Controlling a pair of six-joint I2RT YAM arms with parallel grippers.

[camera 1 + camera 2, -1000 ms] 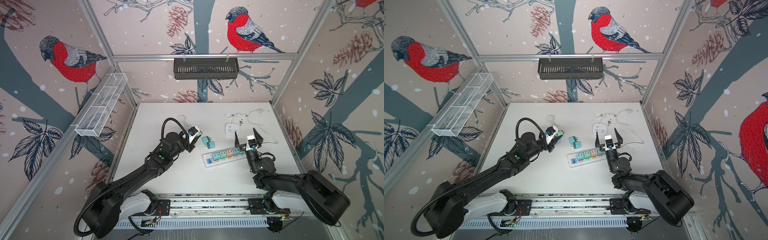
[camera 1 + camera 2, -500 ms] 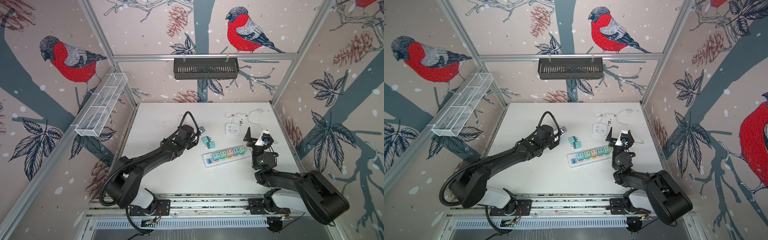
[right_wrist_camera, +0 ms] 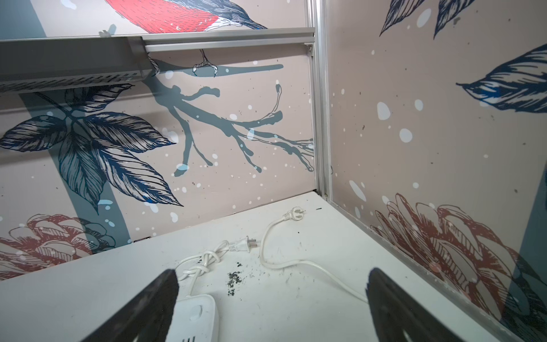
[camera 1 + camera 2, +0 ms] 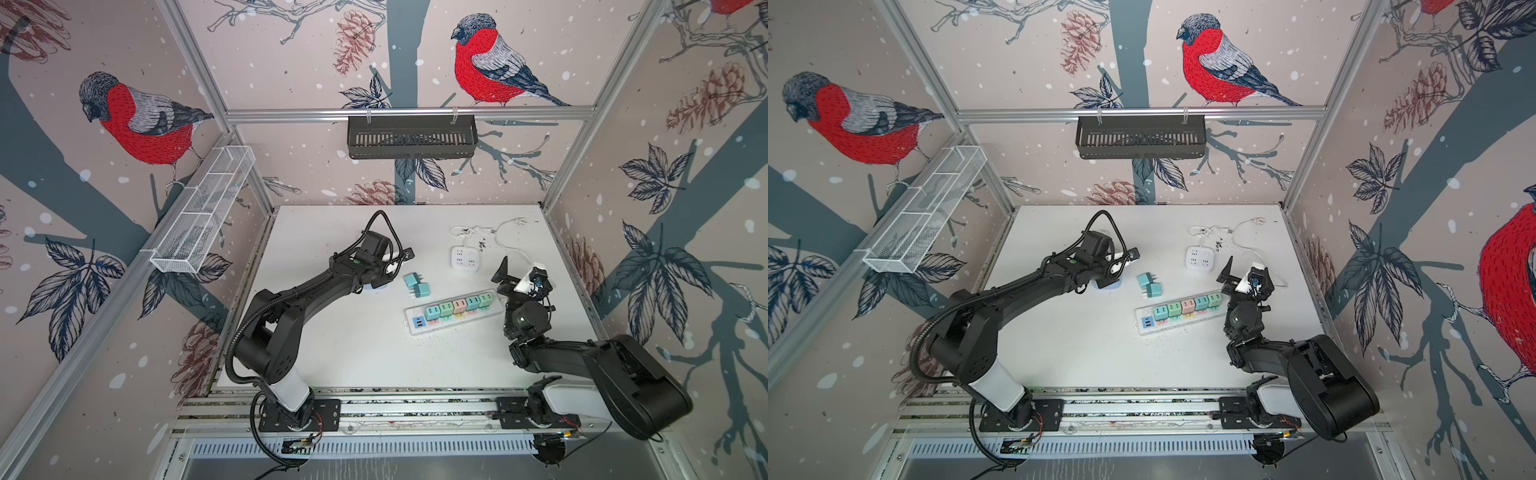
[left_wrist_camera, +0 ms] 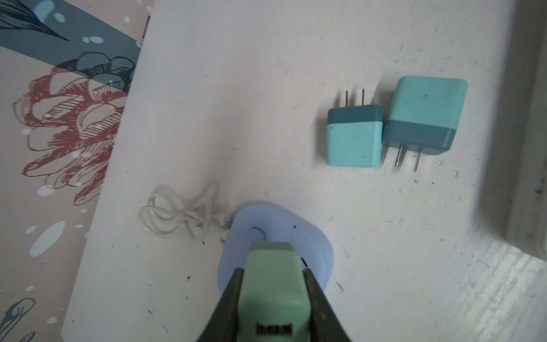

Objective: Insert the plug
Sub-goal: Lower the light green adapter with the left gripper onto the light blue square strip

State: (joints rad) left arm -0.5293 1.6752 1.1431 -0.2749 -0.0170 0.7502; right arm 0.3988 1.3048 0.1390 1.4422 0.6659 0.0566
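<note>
— Where is the plug sitting?

— The left gripper is pinching the green plug by its two sides, jaws clamped tight. It is hanging right over the blue socket block, left of centre in a top view. The plug's body is hiding the prongs, so I can't tell whether they are entering.

— How should it be going in?

— Straight down, I'd say, square to the block's face. The block looks to be lying loose on the table, so a sideways shove could be sliding it.

— And the other arm?

— The right gripper is standing wide open and empty at the right of the top views, beside the power strip.
</note>
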